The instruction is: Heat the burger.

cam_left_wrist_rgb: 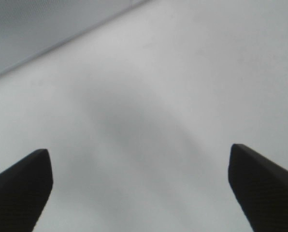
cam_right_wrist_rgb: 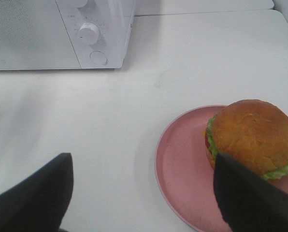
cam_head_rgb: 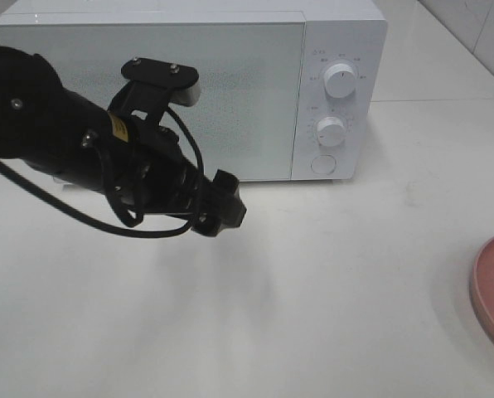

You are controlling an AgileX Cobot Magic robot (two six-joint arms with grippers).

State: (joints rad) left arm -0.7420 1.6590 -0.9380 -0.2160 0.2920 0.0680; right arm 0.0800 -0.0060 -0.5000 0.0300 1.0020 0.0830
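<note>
Seen from above: closed microwave [cam_head_rgb: 189,91], left gripper [cam_head_rgb: 226,211] hanging just before its door. Left wrist: jaws spread wide, empty. Right wrist: right gripper [cam_right_wrist_rgb: 141,193] wide, empty; burger [cam_right_wrist_rgb: 252,137] on pink plate [cam_right_wrist_rgb: 178,164], well right of microwave. Best opened fully before lifting burger.

Kitchen-like: microwave [cam_head_rgb: 189,91], white counter [cam_head_rgb: 355,274]

Glossy burger [cam_right_wrist_rgb: 252,136]; smooth pink plate [cam_right_wrist_rgb: 178,164]
</note>
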